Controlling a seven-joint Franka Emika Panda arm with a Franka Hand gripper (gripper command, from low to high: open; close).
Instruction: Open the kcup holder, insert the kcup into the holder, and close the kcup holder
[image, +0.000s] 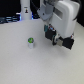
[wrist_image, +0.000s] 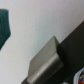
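The kcup (image: 31, 41), a tiny pale pod with a bright green top, stands upright on the white table (image: 25, 62), left of middle in the exterior view. The black kcup holder (image: 64, 43) with grey marks sits at the exterior view's right, partly hidden by my arm. My gripper (image: 49, 34) hangs beside the holder's left side, well to the right of the kcup. Its jaws are dark and blurred, so I cannot tell whether they are open. In the wrist view a dark box with a grey face (wrist_image: 47, 60) fills the near part; it looks like the holder.
A tall white bottle-like post (image: 25, 10) with a black mark stands at the back left of the exterior view. Dark clutter lines the table's far edge (image: 10, 20). A teal shape (wrist_image: 5, 25) shows at the edge of the wrist view.
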